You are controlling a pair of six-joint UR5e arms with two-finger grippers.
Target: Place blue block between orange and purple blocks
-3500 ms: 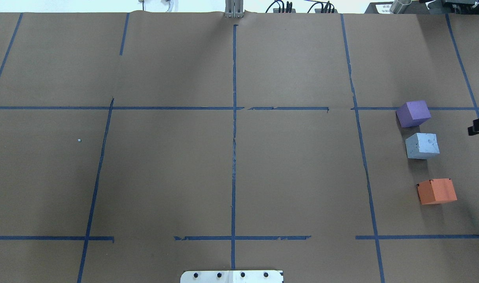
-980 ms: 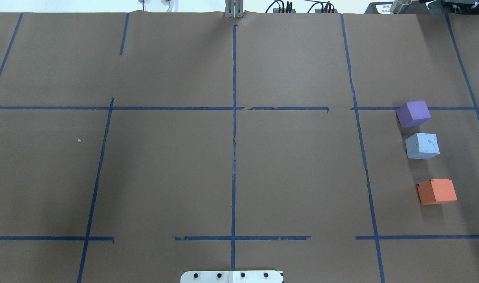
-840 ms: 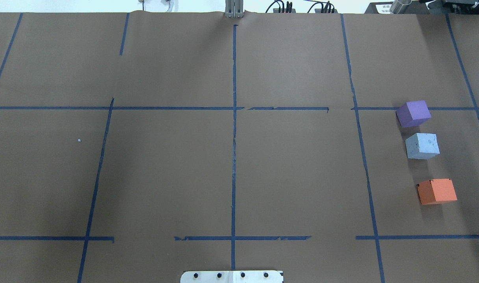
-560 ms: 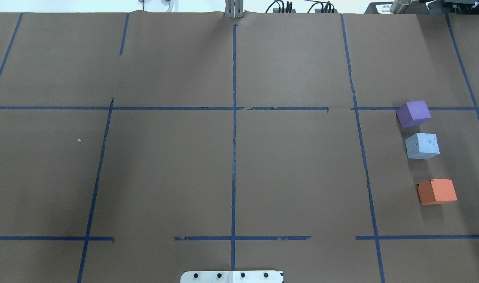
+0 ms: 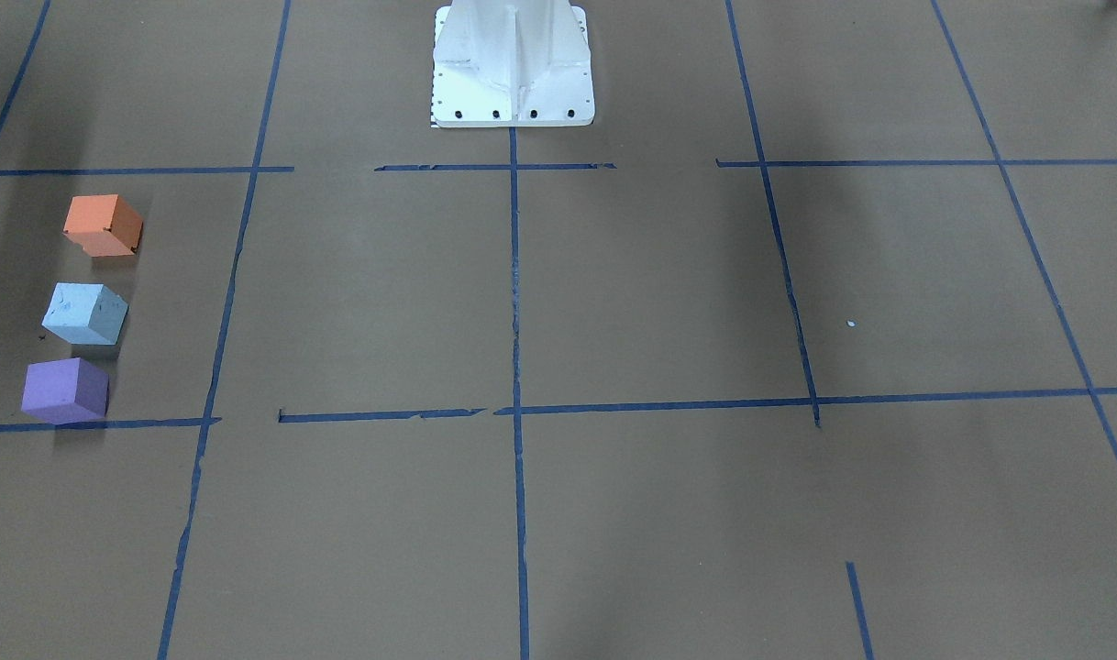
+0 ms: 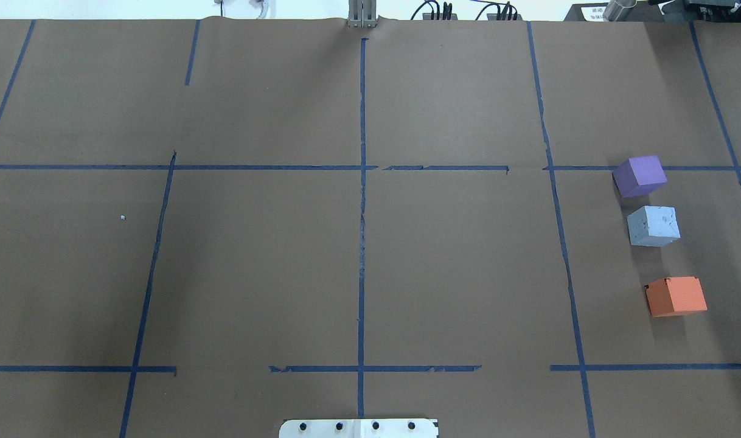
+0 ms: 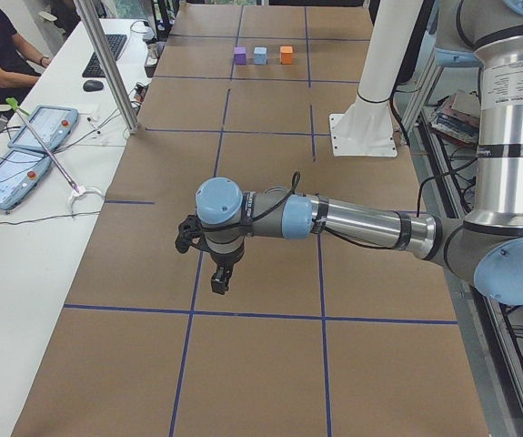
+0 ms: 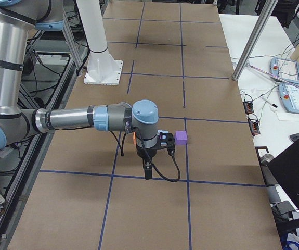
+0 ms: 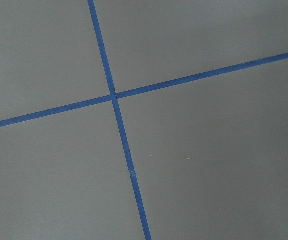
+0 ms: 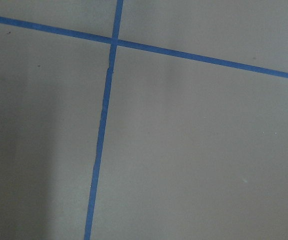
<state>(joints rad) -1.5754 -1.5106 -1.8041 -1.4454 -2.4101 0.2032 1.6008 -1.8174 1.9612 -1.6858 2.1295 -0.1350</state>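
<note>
The light blue block [image 6: 653, 225] sits on the brown paper between the purple block [image 6: 640, 175] and the orange block [image 6: 676, 296], in a line at the table's right. The front-facing view shows the same row: orange block [image 5: 103, 225], blue block [image 5: 85, 313], purple block [image 5: 65, 390]. Neither gripper touches a block. My left gripper [image 7: 220, 278] hangs over the paper far from them; my right gripper [image 8: 147, 171] hangs just outside the row. Both show only in the side views, so I cannot tell whether they are open or shut. Both wrist views show only paper and tape.
Blue tape lines [image 6: 362, 213] divide the paper into squares. The white base plate [image 6: 358, 428] sits at the near middle edge. A side table with tablets [image 7: 25, 150] and a metal post [image 7: 106, 64] stands beyond the far edge.
The dark gripper part at the overhead view's right edge beside the blue block has left that view. The three blocks have not moved.
</note>
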